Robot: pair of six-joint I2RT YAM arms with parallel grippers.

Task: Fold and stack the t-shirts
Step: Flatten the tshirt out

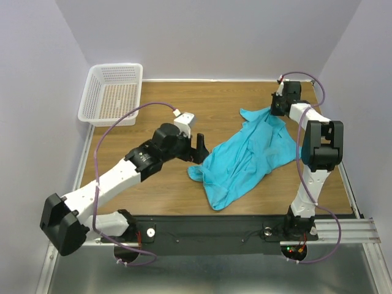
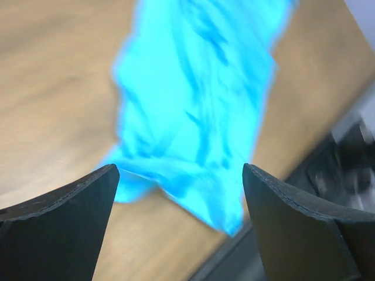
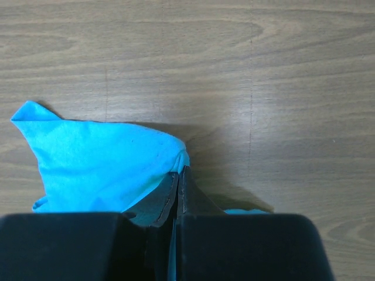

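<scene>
The turquoise t-shirt is lying crumpled on the wooden desk, stretching as a long wrinkled band from the far right part toward the near middle. The right claw is pinching the far corner of the cloth (its two fingers are pressing together with the fabric between them), low over the desk near the far right edge. The left claw is standing just beside the left edge of the t-shirt, its fingers spreading wide apart and holding nothing. A white mesh basket is sitting in the far left corner, well apart from the cloth.
</scene>
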